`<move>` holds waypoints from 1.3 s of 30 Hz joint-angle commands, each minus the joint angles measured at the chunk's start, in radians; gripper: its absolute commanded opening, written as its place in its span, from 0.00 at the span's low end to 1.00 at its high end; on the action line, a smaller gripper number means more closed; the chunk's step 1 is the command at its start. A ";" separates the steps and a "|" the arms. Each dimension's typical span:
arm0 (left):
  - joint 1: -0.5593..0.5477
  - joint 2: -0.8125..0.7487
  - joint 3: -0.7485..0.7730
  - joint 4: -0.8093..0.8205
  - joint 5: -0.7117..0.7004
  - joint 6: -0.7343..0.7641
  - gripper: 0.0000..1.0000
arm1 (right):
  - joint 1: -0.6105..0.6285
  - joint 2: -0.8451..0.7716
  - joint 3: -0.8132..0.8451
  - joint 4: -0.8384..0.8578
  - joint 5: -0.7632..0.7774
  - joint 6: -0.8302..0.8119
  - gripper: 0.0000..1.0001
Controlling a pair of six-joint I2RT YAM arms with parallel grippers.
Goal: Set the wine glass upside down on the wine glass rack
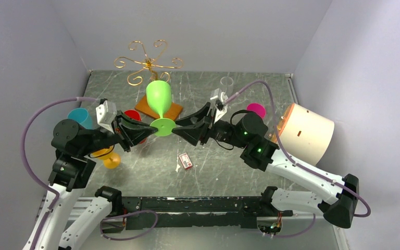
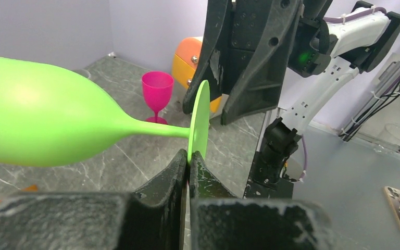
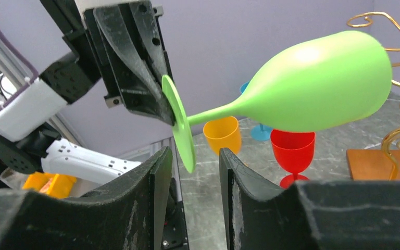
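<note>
wine glass [image 1: 159, 97] sideways, bowl toward rack [image 1: 147, 63]

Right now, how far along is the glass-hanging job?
Done: the green wine glass is picked up. In hand: the left gripper pinches its foot; the right gripper, jaws open, straddles the foot's opposite edge. Left: hanging it upside down on the gold wine glass rack.

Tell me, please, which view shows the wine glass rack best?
Top external: the wine glass rack shows all its scroll arms, its base partly behind the green glass. Right wrist catches only a few curls and a base corner; left wrist shows none of its wire.
</note>
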 commanded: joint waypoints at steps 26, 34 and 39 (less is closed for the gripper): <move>0.001 0.021 -0.055 -0.023 -0.050 -0.012 0.55 | -0.002 0.014 0.088 -0.144 0.232 0.242 0.00; 0.002 0.018 -0.073 -0.084 -0.137 0.051 0.99 | -0.125 0.013 0.111 -0.199 0.269 0.334 0.00; 0.001 0.001 -0.114 -0.084 -0.202 0.075 0.99 | -0.220 0.048 0.124 -0.170 0.254 0.441 0.00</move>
